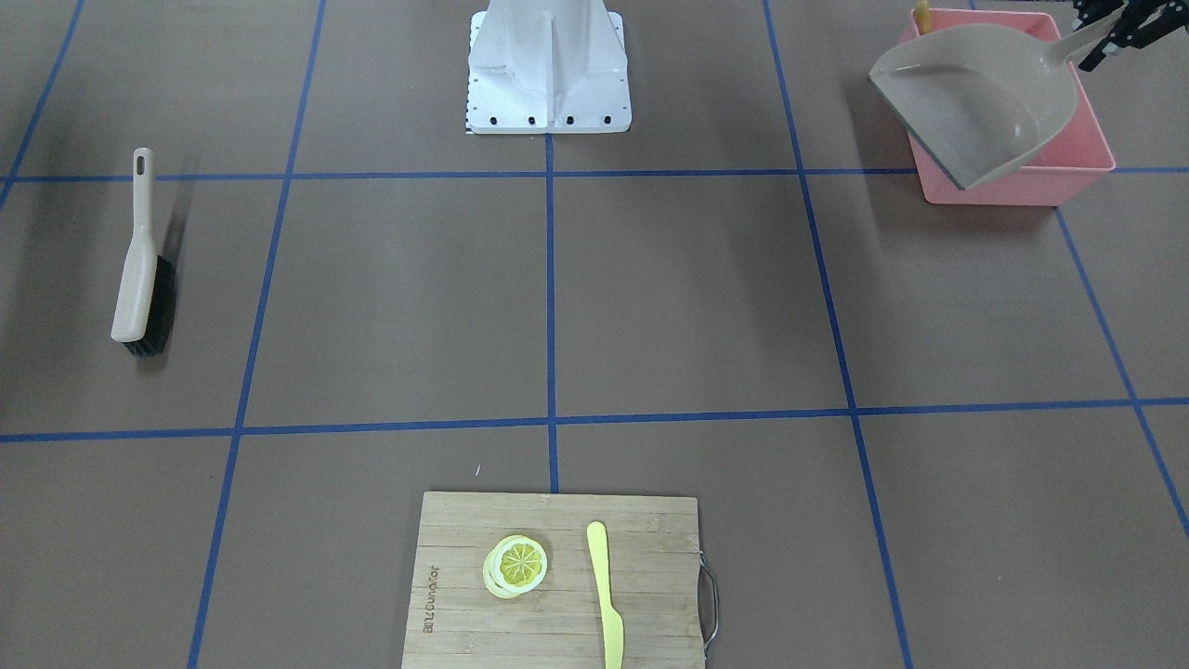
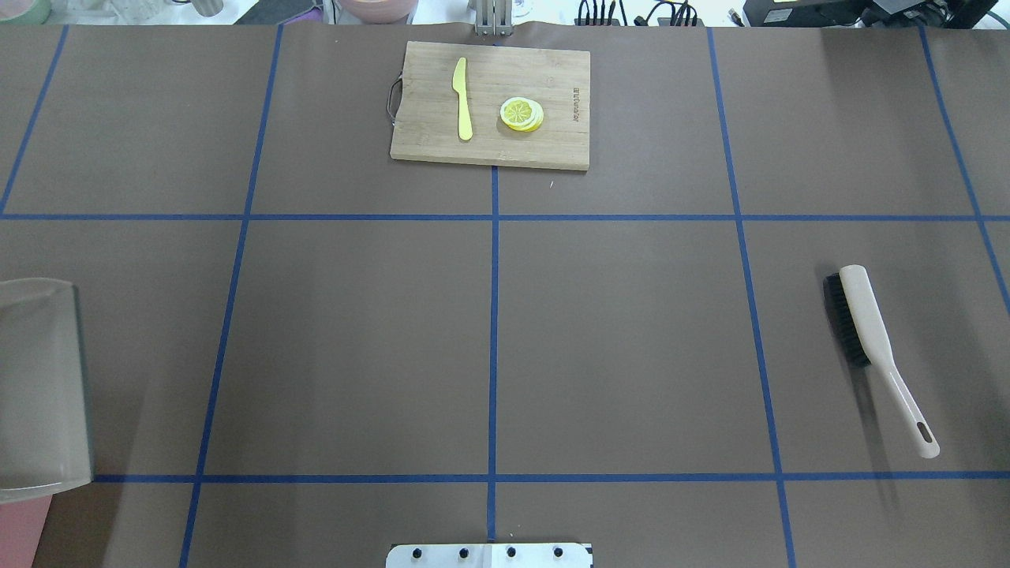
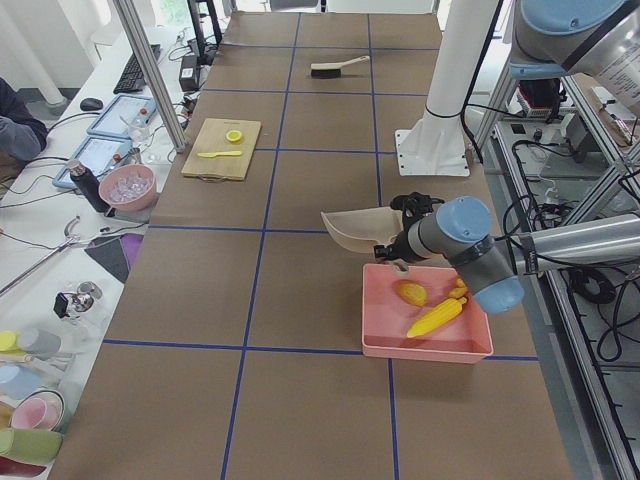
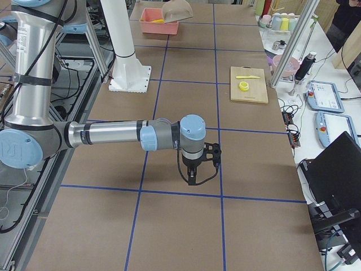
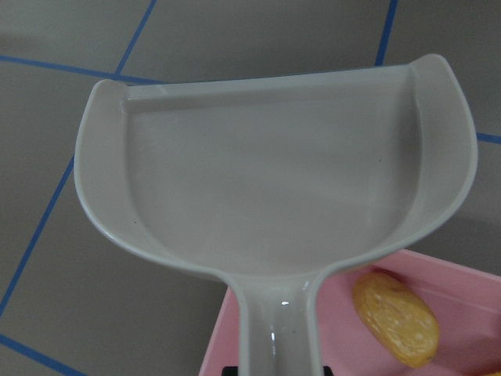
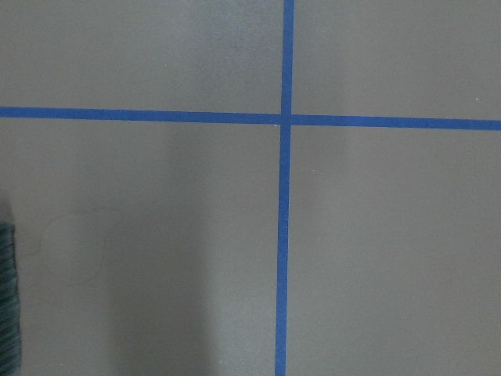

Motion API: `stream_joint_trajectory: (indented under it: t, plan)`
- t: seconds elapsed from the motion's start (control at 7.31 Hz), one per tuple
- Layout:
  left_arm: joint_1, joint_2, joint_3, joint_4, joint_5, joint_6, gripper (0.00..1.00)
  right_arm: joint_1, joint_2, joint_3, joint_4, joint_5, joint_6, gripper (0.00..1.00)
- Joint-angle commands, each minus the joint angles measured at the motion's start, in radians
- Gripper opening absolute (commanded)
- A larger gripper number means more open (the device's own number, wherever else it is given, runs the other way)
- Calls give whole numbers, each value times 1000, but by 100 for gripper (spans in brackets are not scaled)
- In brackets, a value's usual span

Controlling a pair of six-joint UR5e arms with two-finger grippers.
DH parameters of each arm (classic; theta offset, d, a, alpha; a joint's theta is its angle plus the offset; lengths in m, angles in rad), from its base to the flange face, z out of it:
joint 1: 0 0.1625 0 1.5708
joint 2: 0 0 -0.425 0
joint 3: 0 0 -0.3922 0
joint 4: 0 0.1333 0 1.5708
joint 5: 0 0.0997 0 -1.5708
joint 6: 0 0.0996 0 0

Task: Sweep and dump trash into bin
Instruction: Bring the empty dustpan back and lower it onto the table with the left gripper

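Note:
The pink bin (image 1: 1022,177) stands at the table edge on my left side. In the exterior left view it (image 3: 425,350) holds a yellow corn cob (image 3: 437,317) and a yellow-brown potato-like lump (image 3: 411,294); a third piece is mostly hidden behind my arm. My left gripper (image 1: 1105,42) is shut on the handle of the beige dustpan (image 1: 975,102), held tilted over the bin. The pan (image 5: 266,180) is empty, with the lump (image 5: 394,318) below it. My right gripper (image 4: 192,179) hangs just above the table; it is open.
A beige hand brush (image 1: 139,269) with black bristles lies on my right side (image 2: 868,331). A wooden cutting board (image 1: 464,557) at the far edge carries a lemon slice (image 1: 516,565) and a yellow plastic knife (image 1: 606,595). The robot base (image 1: 548,74) stands at the table's near edge.

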Motion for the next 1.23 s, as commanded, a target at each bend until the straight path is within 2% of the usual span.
stream_joint_trajectory:
  t: [0.0, 0.14, 0.27, 0.55, 0.82, 1.09]
  plan:
    - [153, -68, -47, 0, 84, -38, 0, 0, 0, 0, 0, 0, -2, 100]
    - [202, -117, -48, 4, 89, -72, 0, 0, 0, 0, 0, 0, -2, 100]
    - [266, -177, -48, 27, 168, -97, 0, 0, 0, 0, 0, 0, 0, 100]
    - [352, -308, -23, 134, 204, -111, 0, 0, 0, 0, 0, 0, 0, 100]
    - [359, -504, 41, 240, 209, -120, 0, 0, 0, 0, 0, 0, 0, 100]
    - [359, -704, 171, 288, 200, -118, 0, 0, 0, 0, 0, 0, 0, 100]
